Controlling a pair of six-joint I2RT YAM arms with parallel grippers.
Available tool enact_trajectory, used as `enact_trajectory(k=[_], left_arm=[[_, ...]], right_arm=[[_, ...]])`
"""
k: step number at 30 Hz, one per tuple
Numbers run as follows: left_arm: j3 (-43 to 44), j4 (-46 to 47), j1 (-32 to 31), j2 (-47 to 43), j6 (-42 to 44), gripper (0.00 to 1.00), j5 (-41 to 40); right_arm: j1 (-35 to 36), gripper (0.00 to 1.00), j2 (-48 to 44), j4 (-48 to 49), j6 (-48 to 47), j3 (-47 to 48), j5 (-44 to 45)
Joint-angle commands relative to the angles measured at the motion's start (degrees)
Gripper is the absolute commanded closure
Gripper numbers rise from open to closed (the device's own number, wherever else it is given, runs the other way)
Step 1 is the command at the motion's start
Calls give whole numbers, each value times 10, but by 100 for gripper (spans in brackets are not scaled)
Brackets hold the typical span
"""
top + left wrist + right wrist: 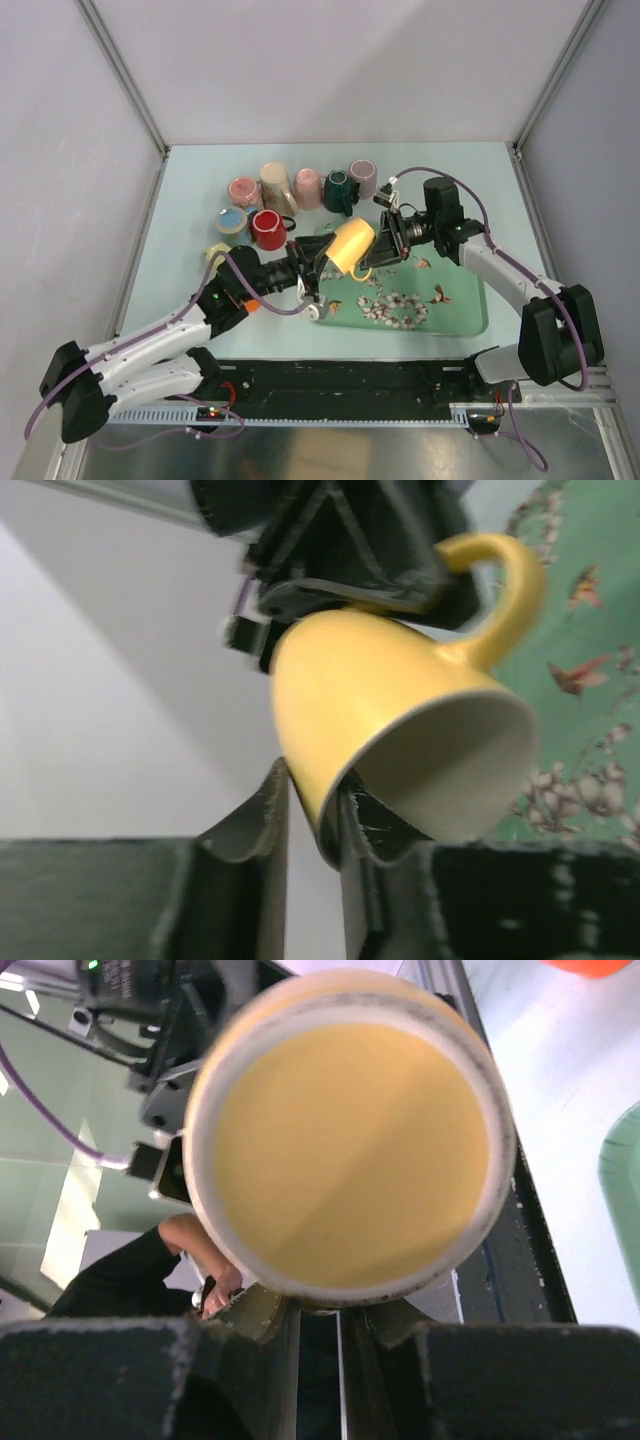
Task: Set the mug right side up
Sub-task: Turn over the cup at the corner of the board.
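Observation:
A yellow mug (pixel 352 245) hangs tilted in the air over the green flowered tray (pixel 462 312), its mouth turned toward the left arm. In the left wrist view the mug (pixel 380 700) shows its pale inside and its handle at the upper right. My left gripper (pixel 315 785) is shut on the rim, one finger inside and one outside the wall. The right wrist view is filled by the mug's base (pixel 350 1130). My right gripper (pixel 320 1310) is shut just under that base, at the handle side, and it also appears in the top view (pixel 388 243).
Several mugs stand at the back of the table: pink (pixel 243 190), beige (pixel 275 185), dark green (pixel 340 190), mauve (pixel 363 178), blue (pixel 233 222) and red (pixel 268 230). Both arms meet above the tray's left end. Grey walls close in the table.

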Motion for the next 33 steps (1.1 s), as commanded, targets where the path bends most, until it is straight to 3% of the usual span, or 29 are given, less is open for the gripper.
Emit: enact_trajectory(k=[1,3,5,8,10,14,17,20,22,25,33], left_arm=[[41,73,-16,27,-35,88,-43],[45,75,-23,38,-58,97,-75],[45,74,-27,40,-83,99,-100],[46,43,-28,30,-129,100,-143],[61,-21,-28,19,-161,100,-168],[143,-215,-29,20,-290,100,-238],[221,-374,-28,57,-374,100,-272],[274,-475,-28,96,-454,100,-260],[299,-509,-28,121,-521,100,-247],[312,-518,-28,137,-586,100,-223],[350,-529,-28,185,-608,100,-244]], right_arm=[[2,91,2,1,-12,9,3],[-11,66,3,-10,-26,9,29],[-36,45,-1,-14,-35,9,51],[-98,34,-24,-38,-72,14,84],[-141,33,-50,-107,-148,27,141],[-169,31,-130,-266,-426,56,286],[-114,31,-198,-364,-655,55,346],[-22,31,-278,-380,-784,28,413],[38,31,-312,-358,-812,11,461],[62,36,-310,-320,-803,7,486],[173,39,-255,-295,-911,18,559]])
